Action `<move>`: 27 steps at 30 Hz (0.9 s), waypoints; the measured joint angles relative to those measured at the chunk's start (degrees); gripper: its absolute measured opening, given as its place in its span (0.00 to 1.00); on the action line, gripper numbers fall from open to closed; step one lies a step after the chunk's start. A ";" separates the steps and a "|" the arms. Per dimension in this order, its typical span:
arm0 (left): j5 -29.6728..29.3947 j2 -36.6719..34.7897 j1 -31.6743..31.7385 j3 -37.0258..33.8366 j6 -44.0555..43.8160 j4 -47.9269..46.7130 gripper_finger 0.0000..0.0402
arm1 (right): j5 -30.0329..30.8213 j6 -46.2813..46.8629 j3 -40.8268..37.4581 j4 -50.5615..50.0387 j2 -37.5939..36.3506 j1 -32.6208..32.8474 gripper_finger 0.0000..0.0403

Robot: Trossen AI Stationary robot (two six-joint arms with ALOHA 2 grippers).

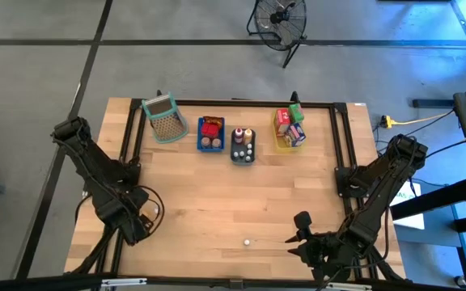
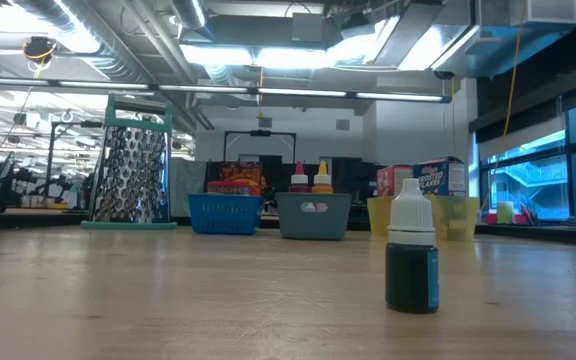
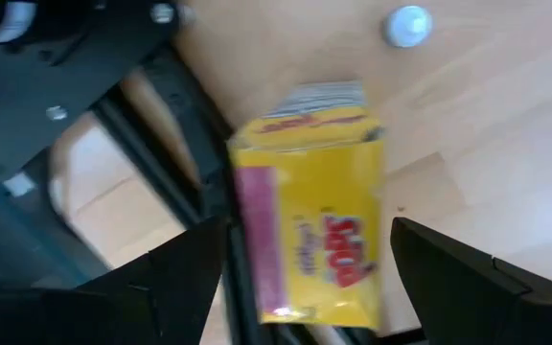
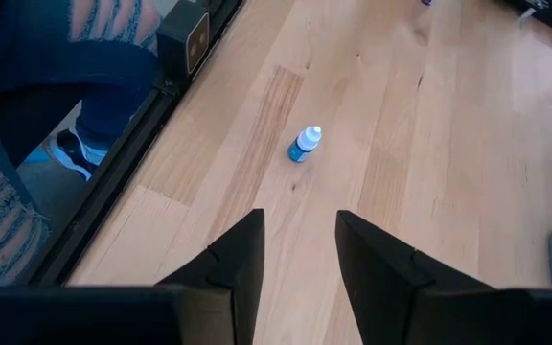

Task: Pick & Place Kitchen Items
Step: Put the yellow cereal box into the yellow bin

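High view looks straight down on the wooden table [image 1: 217, 202]; a small white-capped bottle [image 1: 247, 241] stands alone near the front edge, well apart from the row at the back, where a metal box grater, a blue tray [image 1: 210, 134], a grey tray [image 1: 243, 145] and a yellow tray [image 1: 290, 129] sit side by side with cartons and small bottles in them; from above only the bottle's cap shows, so its long axis is vertical; the low view confirms this, showing the bottle [image 2: 412, 256] upright on the wood, white cap up, dark body with a blue label, which the overhead camera cannot show; the right gripper [image 1: 299, 239] hovers near the front edge just beside the bottle, and its wrist view shows the fingers [image 4: 242, 254] parted with nothing between them, the bottle [image 4: 304, 144] ahead and untouched; the left gripper [image 1: 136, 230] hovers at the front left corner by the table's black frame; only its wrist view reveals a yellow carton [image 3: 312, 225] between its wide-set fingers [image 3: 185, 278], the carton's long axis running along the line of the fingers, red lettering on its face and a pink band down one side; whether the fingers press its sides or merely flank it cannot be told; that view also catches another small bottle [image 3: 407, 26] from above as a white dot.
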 joint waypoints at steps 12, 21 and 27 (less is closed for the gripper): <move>1.61 -0.15 0.02 -5.44 -0.07 6.43 0.73 | -0.04 0.26 -0.02 0.22 0.00 -0.16 0.33; 1.86 -0.22 0.00 -5.49 -3.06 6.43 0.73 | -0.11 0.24 -0.01 0.18 0.00 -0.16 0.33; 4.44 -0.22 0.02 -5.49 -2.94 6.43 0.66 | -0.15 0.22 0.00 0.16 0.00 -0.16 0.33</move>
